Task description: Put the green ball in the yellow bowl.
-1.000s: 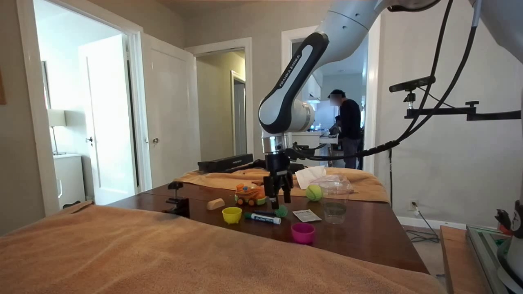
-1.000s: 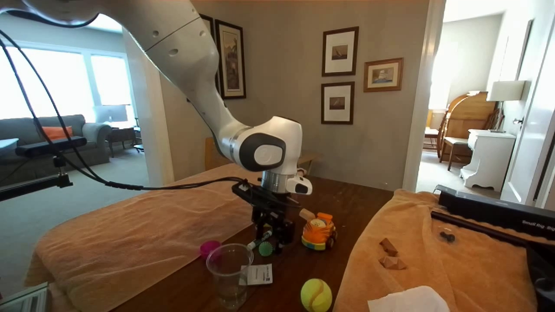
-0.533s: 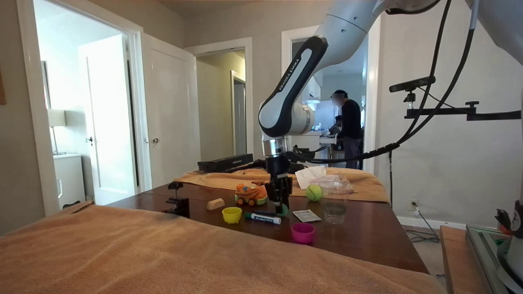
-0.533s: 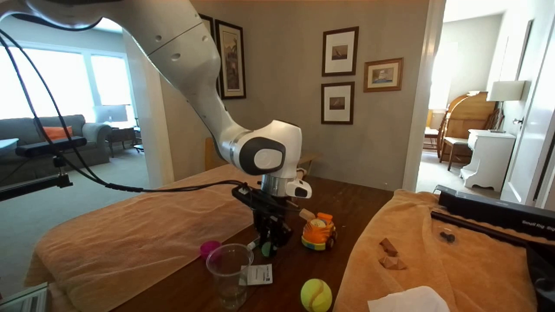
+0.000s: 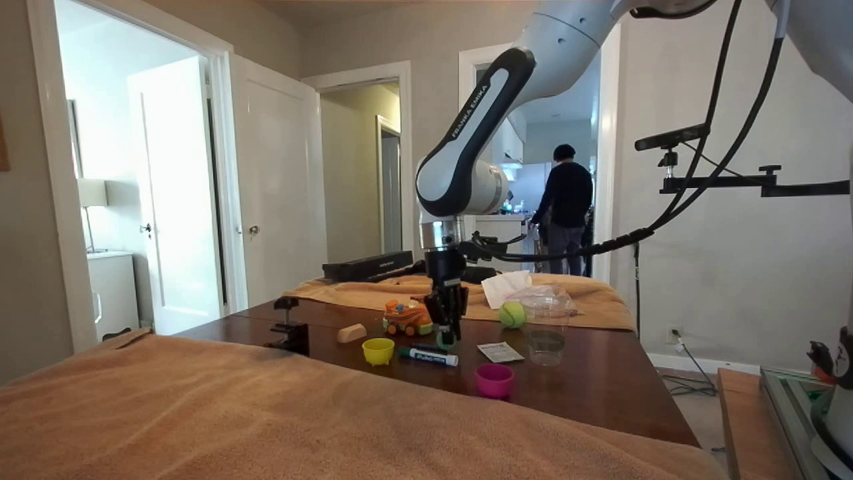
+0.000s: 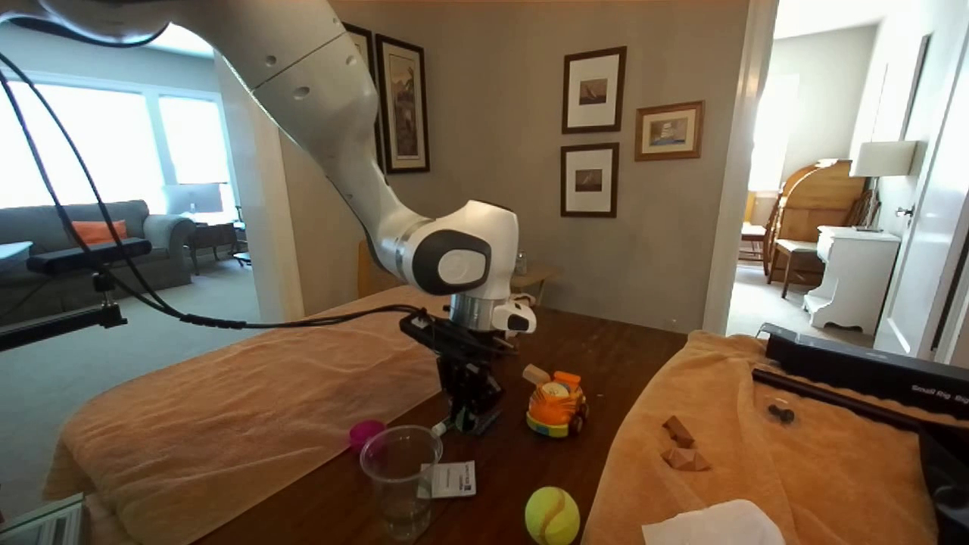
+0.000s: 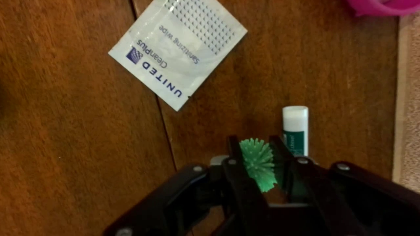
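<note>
A spiky green ball (image 7: 258, 162) sits between the two fingers of my gripper (image 7: 254, 143) in the wrist view, and both fingers press in on its sides. In an exterior view the green ball (image 5: 445, 339) shows at the tips of the gripper (image 5: 449, 332), low over the table; whether it hangs clear of the wood is hard to tell. The yellow bowl (image 5: 378, 351) stands upright to the left of the gripper there, beyond the end of a marker. It does not show in the wrist view.
A white and green marker (image 5: 430, 357) lies just in front of the gripper. Around it are a magenta cup (image 5: 494, 381), a wipe packet (image 7: 178, 49), a clear cup (image 6: 401, 481), a tennis ball (image 6: 552, 515), an orange toy truck (image 6: 558, 407) and a wooden block (image 5: 351, 333).
The jaws came down around the green ball and closed on it. Since half a second ago, gripper and ball have moved slightly up, and towards the yellow bowl's side.
</note>
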